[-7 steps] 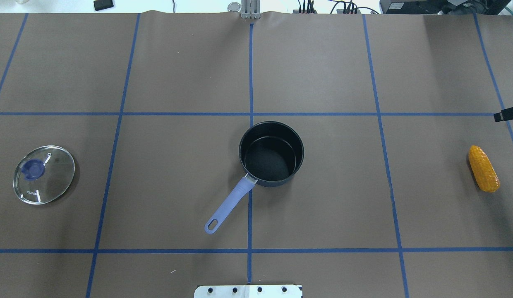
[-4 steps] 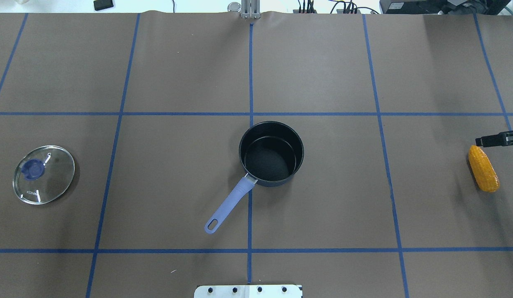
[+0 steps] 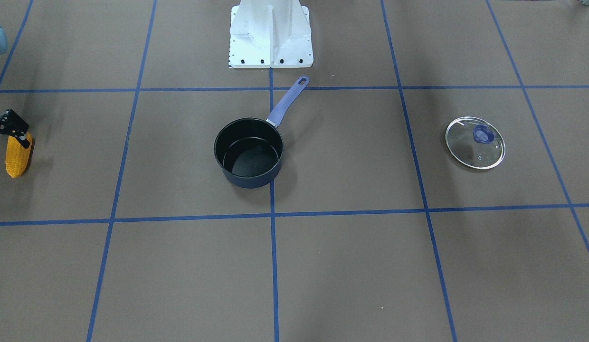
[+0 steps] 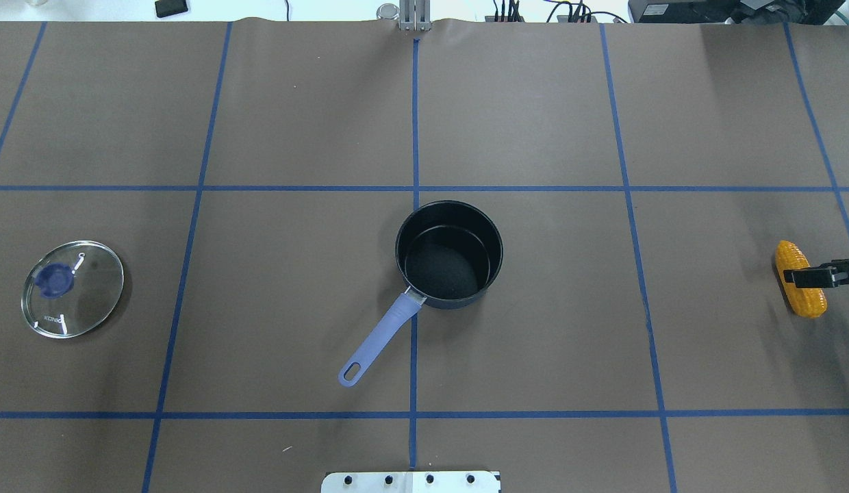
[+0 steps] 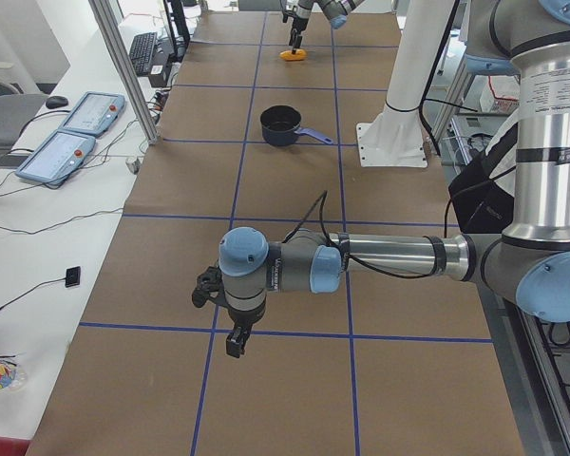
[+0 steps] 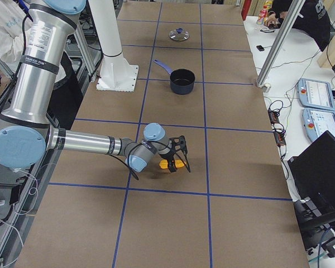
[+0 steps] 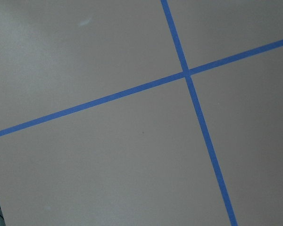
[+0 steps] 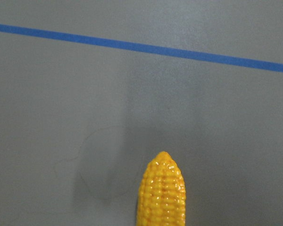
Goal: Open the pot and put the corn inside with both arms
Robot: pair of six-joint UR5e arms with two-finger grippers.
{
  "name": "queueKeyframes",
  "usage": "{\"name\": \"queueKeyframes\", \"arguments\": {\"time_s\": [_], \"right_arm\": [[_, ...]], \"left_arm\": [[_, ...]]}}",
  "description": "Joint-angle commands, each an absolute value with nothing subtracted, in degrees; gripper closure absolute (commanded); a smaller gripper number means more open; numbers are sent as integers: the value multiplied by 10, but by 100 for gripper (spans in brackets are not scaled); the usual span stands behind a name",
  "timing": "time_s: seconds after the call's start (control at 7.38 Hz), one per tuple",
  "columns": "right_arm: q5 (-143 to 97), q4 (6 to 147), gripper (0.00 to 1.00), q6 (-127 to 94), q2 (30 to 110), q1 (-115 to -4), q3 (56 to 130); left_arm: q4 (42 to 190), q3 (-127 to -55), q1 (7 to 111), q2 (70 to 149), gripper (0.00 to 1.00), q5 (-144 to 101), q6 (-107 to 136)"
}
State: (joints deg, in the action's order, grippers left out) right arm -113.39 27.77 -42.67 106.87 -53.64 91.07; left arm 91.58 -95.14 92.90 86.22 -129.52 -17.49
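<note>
While the corn (image 4: 804, 300) lies flat on the desk (image 4: 534, 342), well apart from the pot (image 4: 449, 263) on the pot's right, the right claw (image 6: 178, 158) has travelled along the cob. A moment ago it was beyond the cob's far end; now one dark finger crosses the cob's middle in the overhead view. Its jaws stand wide and appear to straddle the cob without pinching it. The reach looks nearly done, so I judge that settling and closing come next, then the carry to the pot. The pot is already open and empty. Its lid (image 4: 72, 288) rests knob-up, well apart on the pot's left. Farther out than the lid, the left claw (image 5: 234, 340) hangs over bare desk; its jaws are wide open.
</note>
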Motion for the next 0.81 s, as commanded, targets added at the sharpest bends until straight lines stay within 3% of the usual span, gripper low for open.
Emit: {"name": "queueKeyframes", "arguments": {"time_s": [0.0,0.14,0.27,0.41,0.68], "right_arm": [[-1114,255,18,-427,1071,-515,890],[-1114,255,55,-427,1071,-511,889],[-1114,255,84,-427,1069,-507,889],[-1114,255,100,-427,1066,-507,890],[-1122,258,100,-426,1049,-507,910]], "left_arm": [[916,-952,929,862,1,-1295,-175],[916,-952,929,861,1,-1295,-175],[916,-951,929,861,1,-1295,-175],[916,-951,929,861,1,-1295,-175],[916,-952,929,861,1,-1294,-175]]}}
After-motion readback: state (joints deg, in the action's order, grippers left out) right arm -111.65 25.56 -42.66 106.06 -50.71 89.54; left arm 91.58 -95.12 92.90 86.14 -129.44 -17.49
